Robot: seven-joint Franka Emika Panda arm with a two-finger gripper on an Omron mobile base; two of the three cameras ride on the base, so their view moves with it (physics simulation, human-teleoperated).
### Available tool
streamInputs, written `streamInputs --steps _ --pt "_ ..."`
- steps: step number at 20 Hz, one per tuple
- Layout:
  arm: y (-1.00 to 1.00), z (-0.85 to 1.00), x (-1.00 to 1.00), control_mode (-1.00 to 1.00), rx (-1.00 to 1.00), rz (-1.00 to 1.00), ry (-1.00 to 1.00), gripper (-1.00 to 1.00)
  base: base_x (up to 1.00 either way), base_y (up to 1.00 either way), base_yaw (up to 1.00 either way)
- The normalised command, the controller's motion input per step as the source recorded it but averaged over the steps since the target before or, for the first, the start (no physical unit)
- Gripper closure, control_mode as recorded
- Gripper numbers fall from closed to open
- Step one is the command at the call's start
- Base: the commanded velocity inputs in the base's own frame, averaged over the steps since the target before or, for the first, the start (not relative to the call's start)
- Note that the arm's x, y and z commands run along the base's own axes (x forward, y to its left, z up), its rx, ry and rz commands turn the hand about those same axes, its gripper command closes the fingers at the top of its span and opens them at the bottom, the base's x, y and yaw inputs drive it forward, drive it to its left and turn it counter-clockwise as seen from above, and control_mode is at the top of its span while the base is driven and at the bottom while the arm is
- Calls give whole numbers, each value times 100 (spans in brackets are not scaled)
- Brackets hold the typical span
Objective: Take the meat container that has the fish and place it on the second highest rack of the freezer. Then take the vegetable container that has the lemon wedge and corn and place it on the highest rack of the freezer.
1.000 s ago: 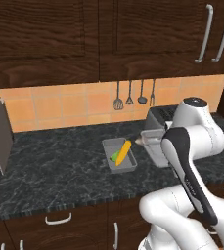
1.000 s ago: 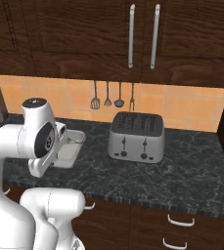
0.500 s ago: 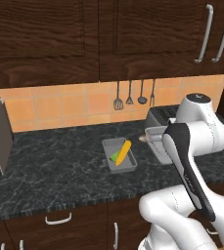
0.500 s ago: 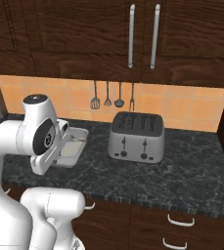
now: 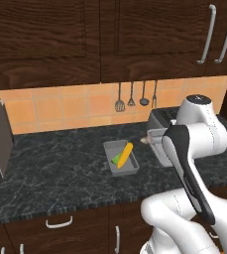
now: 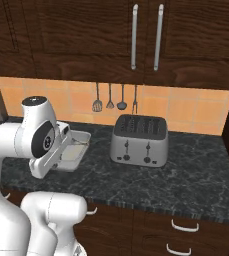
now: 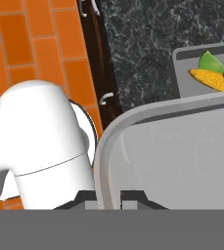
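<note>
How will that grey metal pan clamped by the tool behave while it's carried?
The grey metal pan looks rigid, so probably no flexing. Pinched at one rim wall by the tool, it may sag or swing. Its smooth walls look slippery, so it might slip.

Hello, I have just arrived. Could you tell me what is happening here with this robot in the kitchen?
The white arm's gripper is shut on the rim of the meat container, a grey metal pan held up off the counter beside the arm. The vegetable container, with the corn and the lemon wedge in it, sits on the counter, untouched. A toaster stands to the right. So the first pan is in hand; the second waits.
</note>
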Motion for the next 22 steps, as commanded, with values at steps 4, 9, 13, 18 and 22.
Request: streamInputs --steps 4,9,13,18,22 --pt "11 0 0 -100 0 0 0 100 0 0 0" --pt "2 0 0 100 0 0 0 100 -2 0 0" --pt "0 0 0 100 0 0 0 100 -71 -1 -7" --pt "0 0 0 100 0 0 0 100 -47 2 -21" --pt "0 0 0 100 0 0 0 100 -21 11 -47"
